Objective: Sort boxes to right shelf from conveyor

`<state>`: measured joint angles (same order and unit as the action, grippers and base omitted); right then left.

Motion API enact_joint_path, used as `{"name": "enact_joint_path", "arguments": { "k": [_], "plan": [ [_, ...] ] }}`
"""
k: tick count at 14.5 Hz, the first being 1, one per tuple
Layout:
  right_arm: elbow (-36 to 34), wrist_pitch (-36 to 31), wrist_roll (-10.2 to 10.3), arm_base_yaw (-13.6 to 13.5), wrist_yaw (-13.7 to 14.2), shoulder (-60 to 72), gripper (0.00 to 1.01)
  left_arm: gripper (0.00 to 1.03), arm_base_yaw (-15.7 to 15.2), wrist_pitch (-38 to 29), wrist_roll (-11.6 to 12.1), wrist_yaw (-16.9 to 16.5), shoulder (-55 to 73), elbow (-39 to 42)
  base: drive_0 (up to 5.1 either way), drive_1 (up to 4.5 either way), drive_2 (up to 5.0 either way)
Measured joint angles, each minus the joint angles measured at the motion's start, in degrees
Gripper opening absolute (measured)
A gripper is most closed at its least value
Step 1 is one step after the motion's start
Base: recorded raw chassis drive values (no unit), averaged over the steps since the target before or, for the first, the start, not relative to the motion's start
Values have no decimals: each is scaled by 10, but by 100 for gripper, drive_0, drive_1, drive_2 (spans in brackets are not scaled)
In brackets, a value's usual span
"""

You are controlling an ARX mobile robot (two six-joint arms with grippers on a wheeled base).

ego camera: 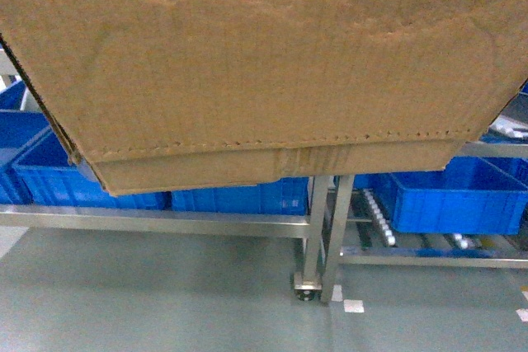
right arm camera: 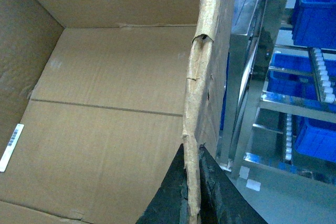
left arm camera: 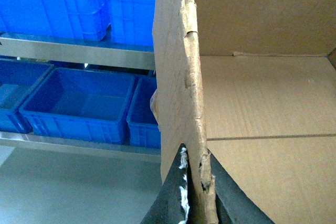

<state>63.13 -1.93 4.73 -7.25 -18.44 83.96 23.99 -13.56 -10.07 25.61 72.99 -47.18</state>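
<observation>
Both grippers, left and right, are pinching the carton's ragged side walls; bare floor is sitting below it.

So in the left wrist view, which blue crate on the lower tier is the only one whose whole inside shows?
The middle crate on the lower tier: its rim and bare floor show complete. The crate to its left is cropped by the picture edge; the one to its right is half hidden behind the carton wall.
</observation>
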Motion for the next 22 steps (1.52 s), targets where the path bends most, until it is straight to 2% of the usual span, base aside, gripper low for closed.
{"name": "enact_joint_path", "arguments": {
  "k": [6,14,18,22],
  "plan": [
    [0,-1,0,1,0,-1,2,3,3,-3,0,0,0,0,439,-423,-20],
    [0,0,0,2,0,-1,2,3,3,-2,0,0,0,0,407,-68,-335],
    [0,-1,0,1,0,-1,2,3,3,-4,0,1,0,0,453,-227,-227],
    [0,2,0,2,0,-1,2,3,3,-2,0,0,0,0,384,38,-389]
  ]
}}
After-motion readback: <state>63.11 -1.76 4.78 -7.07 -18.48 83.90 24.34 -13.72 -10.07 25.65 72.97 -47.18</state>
